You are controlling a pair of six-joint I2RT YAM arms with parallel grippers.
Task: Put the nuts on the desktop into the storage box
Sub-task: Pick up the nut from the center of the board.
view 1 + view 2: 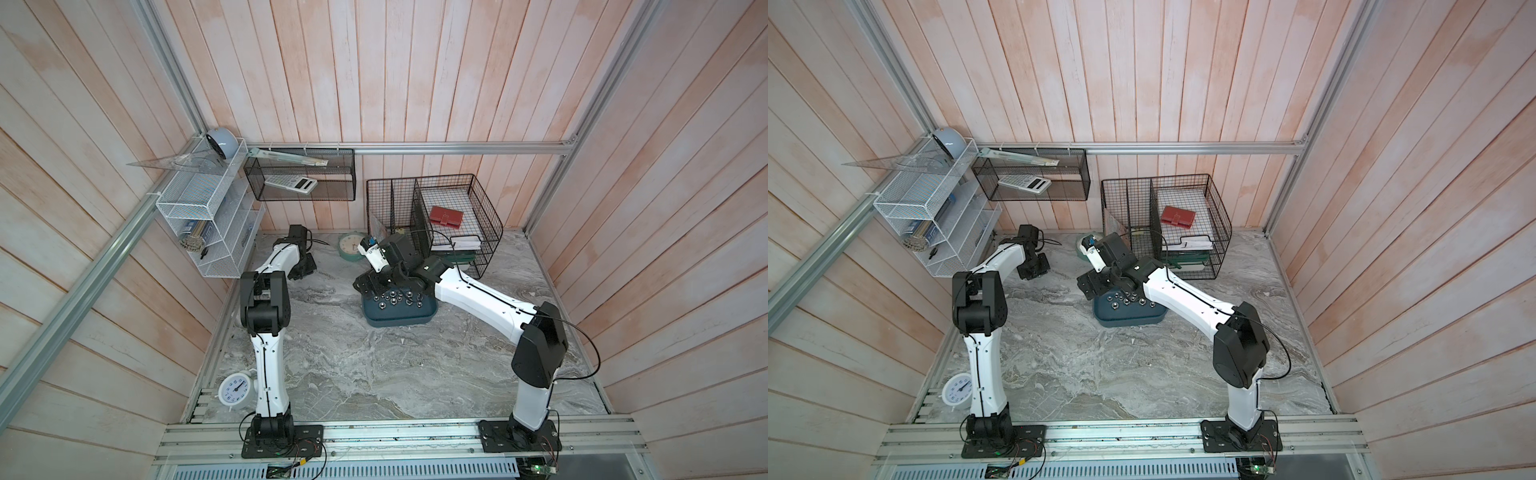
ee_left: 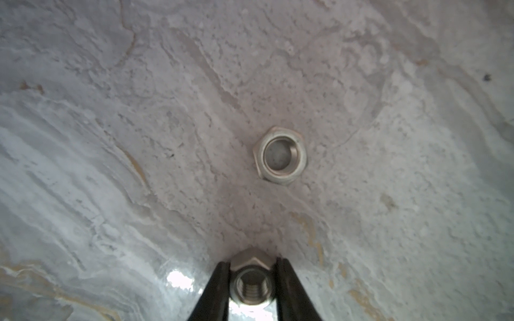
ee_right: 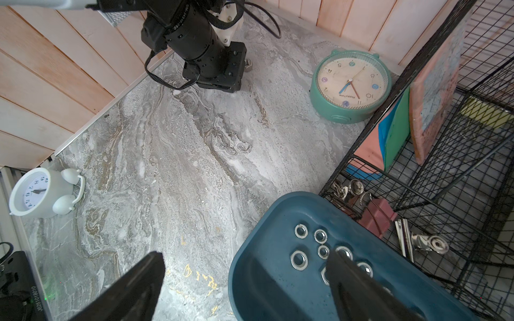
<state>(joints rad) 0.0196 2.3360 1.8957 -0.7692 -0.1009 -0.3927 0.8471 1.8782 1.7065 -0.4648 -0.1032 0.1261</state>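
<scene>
While the left gripper pinches one nut — another nut lies near — the right gripper gapes empty.

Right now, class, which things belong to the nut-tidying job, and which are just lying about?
Job: gripped nut, loose nut, nuts in box, blue box, left tool.
Lying about: green clock, white clock, wire rack, clips, calculator.

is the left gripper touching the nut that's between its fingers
Touching. The left wrist view shows the left gripper with both fingers set against opposite sides of the nut, and no gap shows on either side.
</scene>
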